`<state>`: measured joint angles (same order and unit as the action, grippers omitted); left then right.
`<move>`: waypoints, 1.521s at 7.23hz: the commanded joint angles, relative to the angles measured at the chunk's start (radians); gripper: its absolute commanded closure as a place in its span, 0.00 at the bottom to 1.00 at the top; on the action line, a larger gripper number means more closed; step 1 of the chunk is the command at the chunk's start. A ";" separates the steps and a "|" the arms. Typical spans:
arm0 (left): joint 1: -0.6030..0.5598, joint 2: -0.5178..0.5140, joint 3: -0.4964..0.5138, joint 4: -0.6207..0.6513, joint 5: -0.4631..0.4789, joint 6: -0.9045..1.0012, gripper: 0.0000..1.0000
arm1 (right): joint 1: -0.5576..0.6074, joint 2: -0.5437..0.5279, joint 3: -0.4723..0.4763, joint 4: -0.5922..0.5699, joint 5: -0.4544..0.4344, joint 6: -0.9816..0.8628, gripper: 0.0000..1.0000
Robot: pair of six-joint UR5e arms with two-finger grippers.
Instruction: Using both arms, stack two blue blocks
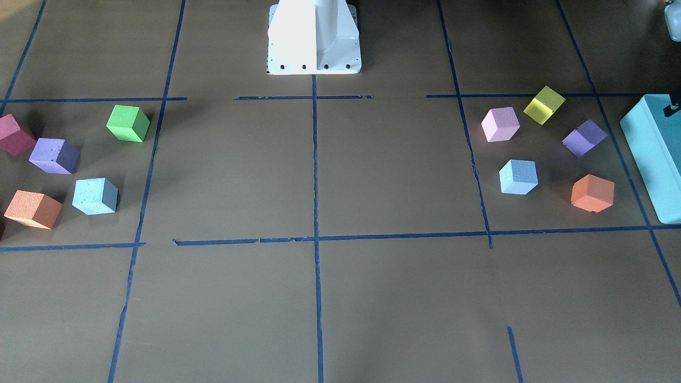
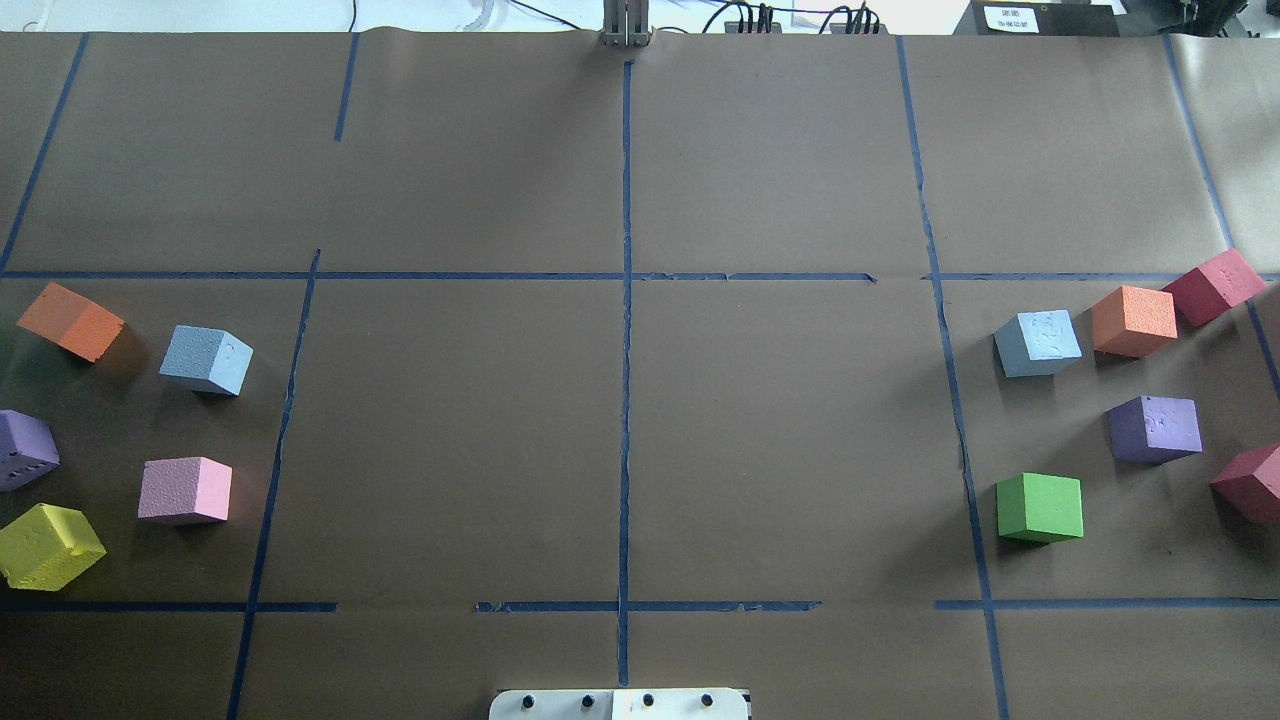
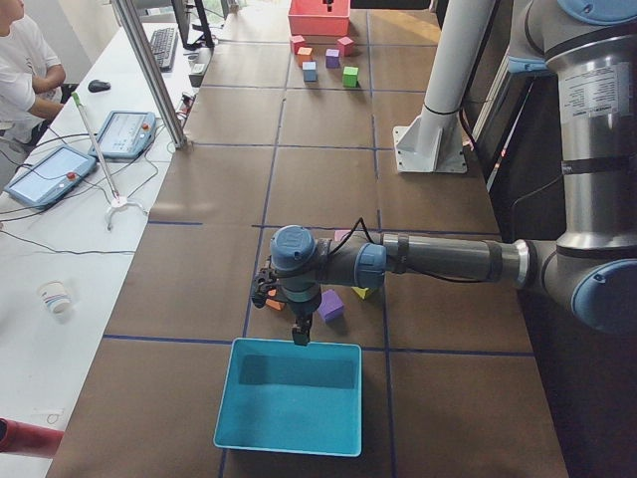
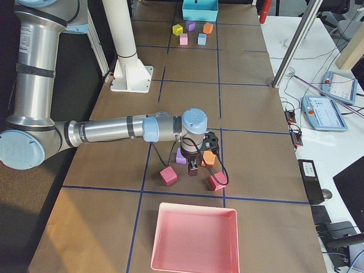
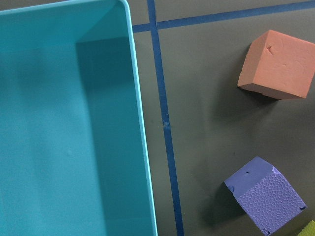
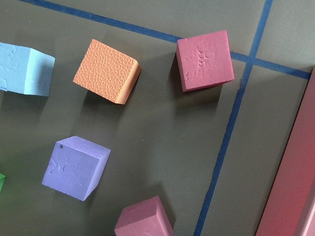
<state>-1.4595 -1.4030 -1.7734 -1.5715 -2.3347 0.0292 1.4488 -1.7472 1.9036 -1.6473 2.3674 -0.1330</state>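
One light-blue block (image 2: 205,360) sits on the robot's left side among other cubes; it also shows in the front view (image 1: 518,176). The other light-blue block (image 2: 1037,343) sits on the right side (image 1: 96,196), and its edge shows in the right wrist view (image 6: 24,69). My left gripper (image 3: 301,335) hangs over the near rim of the teal box, away from its block. My right gripper (image 4: 192,169) hovers over the right cube cluster. I cannot tell whether either is open or shut. No fingers show in the wrist views.
A teal box (image 1: 652,154) lies at the left end and a pink tray (image 4: 193,239) at the right end. Orange (image 2: 72,320), purple (image 2: 1155,428), green (image 2: 1040,507), pink (image 2: 185,490), yellow (image 2: 48,545) and red (image 2: 1213,285) cubes surround the blue ones. The white pedestal (image 1: 314,37) stands at centre.
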 commanded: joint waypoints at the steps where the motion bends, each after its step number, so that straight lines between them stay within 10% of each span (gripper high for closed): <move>1: -0.001 -0.001 -0.011 0.001 0.000 -0.002 0.00 | -0.001 0.021 0.009 0.000 0.001 0.000 0.00; 4: 0.001 0.010 -0.021 0.007 0.000 -0.002 0.00 | -0.182 0.122 0.005 0.127 0.017 0.378 0.00; 6: 0.001 0.010 -0.023 0.007 0.000 -0.002 0.00 | -0.368 0.194 0.000 0.306 -0.156 0.768 0.00; 11: 0.001 0.012 -0.026 0.007 -0.002 -0.002 0.00 | -0.512 0.244 -0.127 0.399 -0.275 0.826 0.00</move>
<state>-1.4588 -1.3916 -1.7983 -1.5647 -2.3361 0.0276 0.9446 -1.5042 1.7973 -1.2689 2.0940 0.6914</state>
